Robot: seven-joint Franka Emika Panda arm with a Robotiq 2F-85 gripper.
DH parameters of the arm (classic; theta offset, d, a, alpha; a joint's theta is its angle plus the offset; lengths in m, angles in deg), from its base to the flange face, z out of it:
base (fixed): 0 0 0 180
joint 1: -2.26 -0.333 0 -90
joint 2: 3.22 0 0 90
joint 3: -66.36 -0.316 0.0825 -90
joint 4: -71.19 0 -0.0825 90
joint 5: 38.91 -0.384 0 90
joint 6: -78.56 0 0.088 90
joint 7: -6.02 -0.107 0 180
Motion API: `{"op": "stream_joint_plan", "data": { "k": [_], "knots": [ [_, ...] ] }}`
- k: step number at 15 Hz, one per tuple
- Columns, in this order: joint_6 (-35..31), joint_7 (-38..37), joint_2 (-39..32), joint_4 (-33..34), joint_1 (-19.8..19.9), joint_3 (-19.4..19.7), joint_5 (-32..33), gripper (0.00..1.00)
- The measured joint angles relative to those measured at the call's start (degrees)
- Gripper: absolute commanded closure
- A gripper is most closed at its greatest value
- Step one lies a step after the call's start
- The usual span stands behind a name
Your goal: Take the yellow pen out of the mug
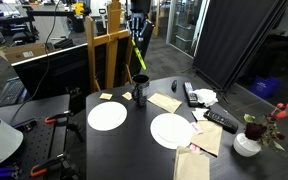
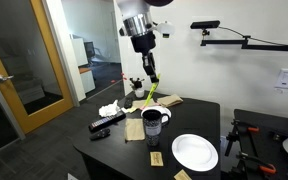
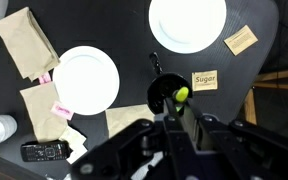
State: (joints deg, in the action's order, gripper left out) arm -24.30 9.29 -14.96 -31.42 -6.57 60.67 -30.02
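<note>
— Yellow pen (image 1: 137, 55): where is it?
— Upper centre of the frame in both exterior views. It hangs tilted in the air, with the gripper (image 1: 134, 36) clamped on its top end.
— And the mug (image 1: 140, 88)?
— Straight below it on the dark table (image 1: 134, 150), just above the two white plates (image 1: 107, 116) in the frame. The yellow pen's lower end looks just clear of the rim.
— Wrist view?
— The mug sits at centre, with the pen's tip showing over its right edge. A sugar packet (image 3: 205, 80) lies just to its right.
</note>
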Motion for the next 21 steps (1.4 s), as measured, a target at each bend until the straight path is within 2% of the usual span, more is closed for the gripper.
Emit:
{"op": "stream_joint_plan", "data": {
  "k": [4, 9, 16, 21],
  "knots": [
    [3.21, 0.0, 5.18, -0.02, 0.11, -0.01, 0.0, 0.96],
    [3.15, 0.0, 11.4, -3.31, 1.47, 0.54, -0.02, 0.96],
    [0.33, -0.03, 20.36, -14.07, 4.85, 3.35, -0.58, 0.96],
    [-7.67, -0.74, 24.97, -23.96, 7.5, 6.06, -1.35, 0.96]
  ]
}}
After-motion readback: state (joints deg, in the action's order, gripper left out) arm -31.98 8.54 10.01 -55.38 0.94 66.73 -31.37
